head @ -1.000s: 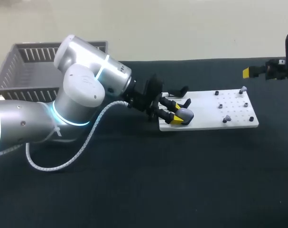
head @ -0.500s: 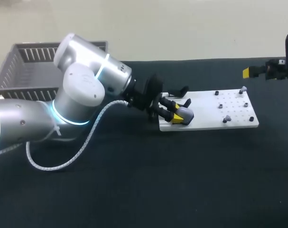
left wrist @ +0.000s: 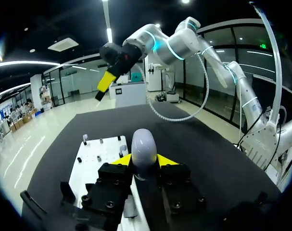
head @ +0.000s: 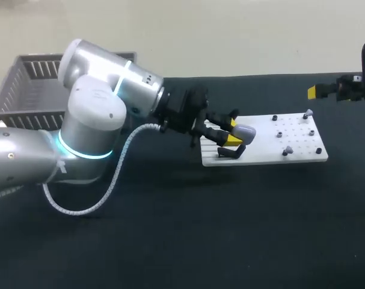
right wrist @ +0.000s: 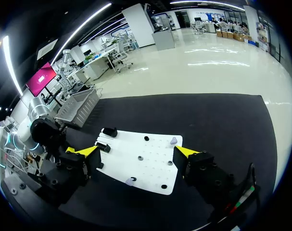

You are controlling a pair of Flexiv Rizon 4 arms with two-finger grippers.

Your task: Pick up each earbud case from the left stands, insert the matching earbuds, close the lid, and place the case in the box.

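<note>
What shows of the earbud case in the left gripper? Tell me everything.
The earbud case is a smooth, rounded, pale grey shell, plastic by its look, no open lid visible. The left gripper presses it from both sides with its yellow tips, and most of it juts out past them. In the head view it is over the left end of the white board, apparently just above a black stand.

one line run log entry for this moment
left pincer: shut on earbud case, held above white board | right pincer: open, empty, apart from the case | box: behind left arm
</note>
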